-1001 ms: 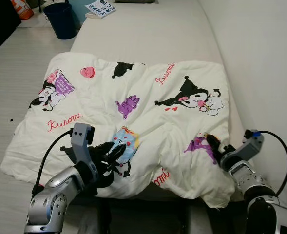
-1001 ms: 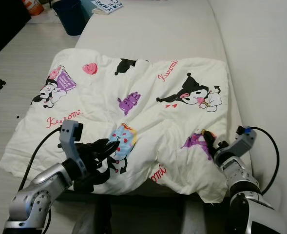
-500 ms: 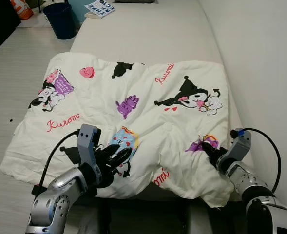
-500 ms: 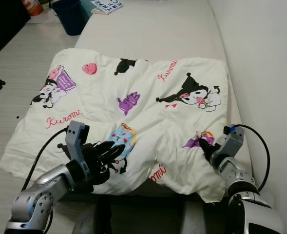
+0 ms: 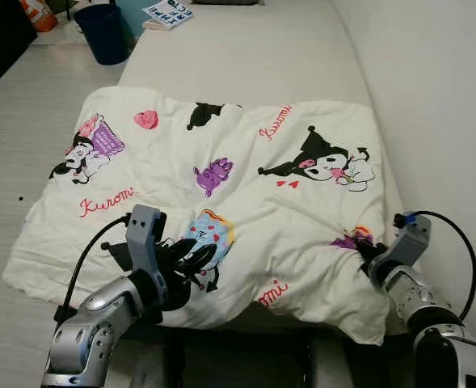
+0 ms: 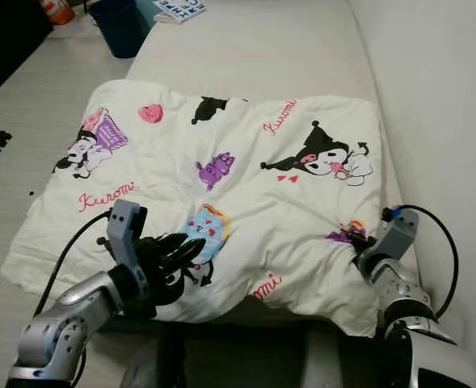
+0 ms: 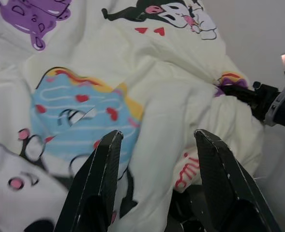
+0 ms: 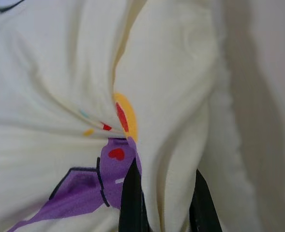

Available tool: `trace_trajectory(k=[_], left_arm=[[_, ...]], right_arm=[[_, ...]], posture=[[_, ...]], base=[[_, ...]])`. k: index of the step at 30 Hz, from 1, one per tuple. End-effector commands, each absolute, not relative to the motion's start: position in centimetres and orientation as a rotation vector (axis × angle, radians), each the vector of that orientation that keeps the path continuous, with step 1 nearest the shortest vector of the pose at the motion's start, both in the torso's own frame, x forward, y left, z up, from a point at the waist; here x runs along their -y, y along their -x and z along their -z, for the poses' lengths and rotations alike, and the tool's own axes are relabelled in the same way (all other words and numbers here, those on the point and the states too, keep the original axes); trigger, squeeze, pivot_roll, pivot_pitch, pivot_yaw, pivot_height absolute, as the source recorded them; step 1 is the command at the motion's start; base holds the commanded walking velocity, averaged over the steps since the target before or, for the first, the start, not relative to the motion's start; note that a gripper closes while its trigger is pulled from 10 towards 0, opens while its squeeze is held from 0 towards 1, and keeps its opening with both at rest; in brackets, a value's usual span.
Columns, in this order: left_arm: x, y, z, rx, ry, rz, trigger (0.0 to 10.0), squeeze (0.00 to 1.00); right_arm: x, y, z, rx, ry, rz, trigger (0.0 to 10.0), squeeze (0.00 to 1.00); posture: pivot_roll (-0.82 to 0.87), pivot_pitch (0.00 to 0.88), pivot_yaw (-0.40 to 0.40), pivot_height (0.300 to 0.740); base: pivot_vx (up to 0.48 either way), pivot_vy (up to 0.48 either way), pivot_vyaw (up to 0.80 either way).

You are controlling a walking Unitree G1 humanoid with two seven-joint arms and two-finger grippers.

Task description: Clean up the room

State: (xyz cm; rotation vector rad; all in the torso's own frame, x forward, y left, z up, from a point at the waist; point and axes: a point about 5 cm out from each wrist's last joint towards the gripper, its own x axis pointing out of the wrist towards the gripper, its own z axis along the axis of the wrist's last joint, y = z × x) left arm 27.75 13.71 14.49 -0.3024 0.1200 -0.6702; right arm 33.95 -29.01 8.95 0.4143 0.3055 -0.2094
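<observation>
A cream blanket (image 5: 221,162) printed with cartoon figures lies spread and rumpled over the near end of the bed (image 5: 246,56). My left gripper (image 5: 191,259) hovers open just above the blanket's near edge, by a blue print (image 7: 79,116). Nothing sits between its fingers (image 7: 96,183). At the blanket's near right corner my right gripper (image 5: 365,252) is shut on a fold of the cloth beside a purple print (image 8: 98,179). The fabric bunches into creases that run toward its fingers (image 8: 131,198).
A pale wall (image 5: 431,97) runs close along the bed's right side. On the floor at the far left stand a dark blue bin (image 5: 100,32) and an orange object (image 5: 35,12). A printed booklet (image 5: 166,12) lies at the bed's far left corner.
My right gripper has drawn the blanket's near right corner slightly to the right, and that side is still creased. My left gripper has kept still over the blue print and stayed open.
</observation>
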Motion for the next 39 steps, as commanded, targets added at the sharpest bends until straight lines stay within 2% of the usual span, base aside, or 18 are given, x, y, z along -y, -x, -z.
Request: trace_trajectory(k=[1,7,9,10,17,19,22,28,32,39], left_arm=[[-14.2,-27.6,-13.9,-0.143,0.276,0.651,10.0,0.00],[-14.0,-27.4,-13.8,-0.149,0.274,0.664,10.0,0.00],[-14.0,-27.4,-13.8,-0.149,0.274,0.664,10.0,0.00],[-13.9,-27.3,-13.8,-0.152,0.272,0.673,10.0,0.00],[-13.7,-27.1,-13.8,-0.155,0.273,0.691,10.0,0.00],[-13.7,-27.1,-13.8,-0.155,0.273,0.691,10.0,0.00],[-13.6,-26.9,-13.8,-0.159,0.272,0.699,10.0,0.00],[-13.6,-26.9,-13.8,-0.161,0.273,0.705,10.0,0.00],[-13.5,-26.7,-13.8,-0.164,0.275,0.711,10.0,0.00],[-13.5,-26.7,-13.7,-0.167,0.275,0.714,10.0,0.00]], right_arm=[[29.9,-33.4,-8.7,-0.309,-0.419,0.268,0.0,0.00],[32.9,-32.9,-10.3,-0.261,-0.356,0.426,0.0,0.00],[32.9,-32.9,-10.3,-0.261,-0.356,0.426,0.0,0.00],[34.8,-32.4,-11.2,-0.249,-0.296,0.512,0.0,0.00],[37.5,-31.1,-12.3,-0.249,-0.221,0.627,0.0,0.00],[37.5,-31.1,-12.3,-0.249,-0.221,0.627,0.0,0.00],[39.2,-29.9,-12.8,-0.260,-0.185,0.701,0.0,0.00],[40.5,-29.0,-13.2,-0.266,-0.166,0.771,0.0,0.00],[42.6,-27.2,-13.8,-0.262,-0.150,0.894,0.0,0.00],[43.8,-26.1,-14.2,-0.259,-0.130,0.960,0.0,0.00]], posture=[[0.13,0.263,0.046,0.559],[0.13,0.266,0.048,0.559],[0.13,0.266,0.048,0.559],[0.13,0.266,0.048,0.559],[0.13,0.270,0.050,0.559],[0.13,0.270,0.050,0.559],[0.13,0.271,0.053,0.559],[0.13,0.272,0.053,0.559],[0.12,0.275,0.052,0.559],[0.13,0.277,0.054,0.559]], base=[[0.000,0.000,0.00],[0.000,0.000,0.00],[0.000,0.000,0.00],[0.000,0.000,0.00],[0.000,0.000,0.00],[0.000,0.000,0.00],[0.000,0.000,0.00],[0.000,0.000,0.00],[0.000,0.000,0.00],[0.000,0.000,0.00]])
